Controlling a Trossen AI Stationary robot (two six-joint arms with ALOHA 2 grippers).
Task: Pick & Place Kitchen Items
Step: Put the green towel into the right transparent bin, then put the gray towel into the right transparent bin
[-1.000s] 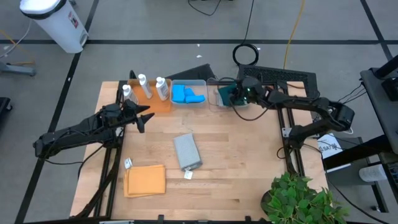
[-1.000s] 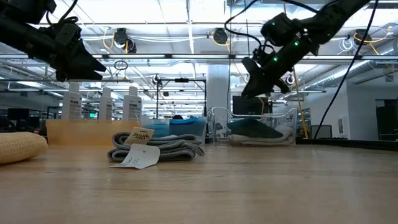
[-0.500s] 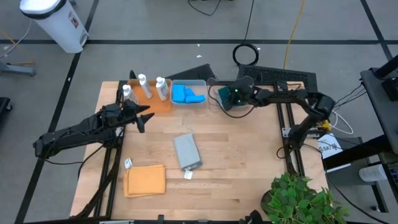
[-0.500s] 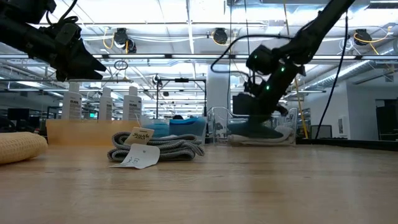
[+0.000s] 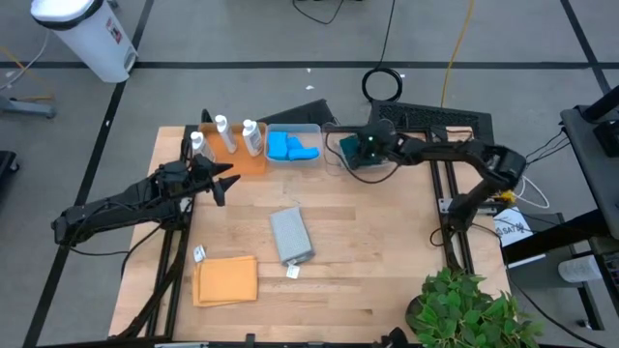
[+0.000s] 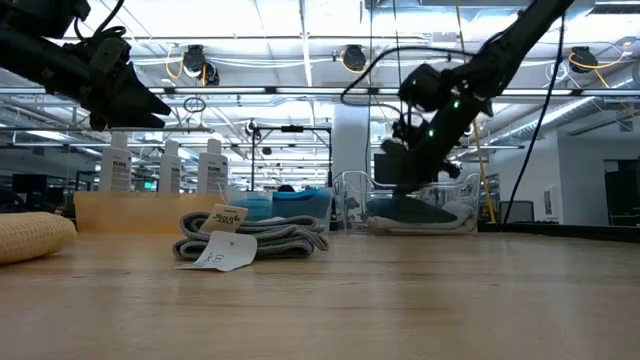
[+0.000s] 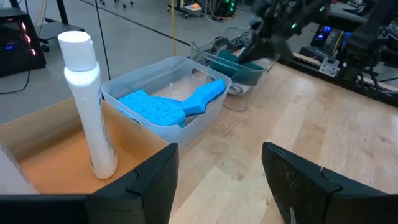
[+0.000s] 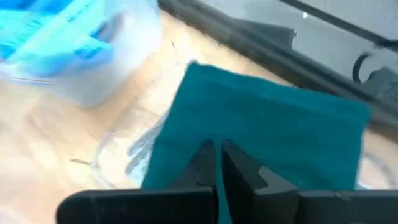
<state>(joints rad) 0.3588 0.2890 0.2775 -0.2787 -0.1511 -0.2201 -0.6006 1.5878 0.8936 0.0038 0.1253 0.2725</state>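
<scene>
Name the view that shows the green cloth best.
Right wrist view: the green cloth is large in the middle of it, ahead of the shut jaws. The high view hides most of it under the right gripper; the low view shows it through the bin wall; the left wrist view shows a far edge.

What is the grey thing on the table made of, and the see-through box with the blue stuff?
The grey thing looks like soft woven cloth: folded layers with a paper tag. The see-through box looks like thin glossy plastic, since the blue sponges show through its walls.

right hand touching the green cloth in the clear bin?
Cannot tell. In the right wrist view the shut right hand overlaps the green cloth, but neither contact nor a gap shows. In the low view it hangs at the clear bin.
</scene>
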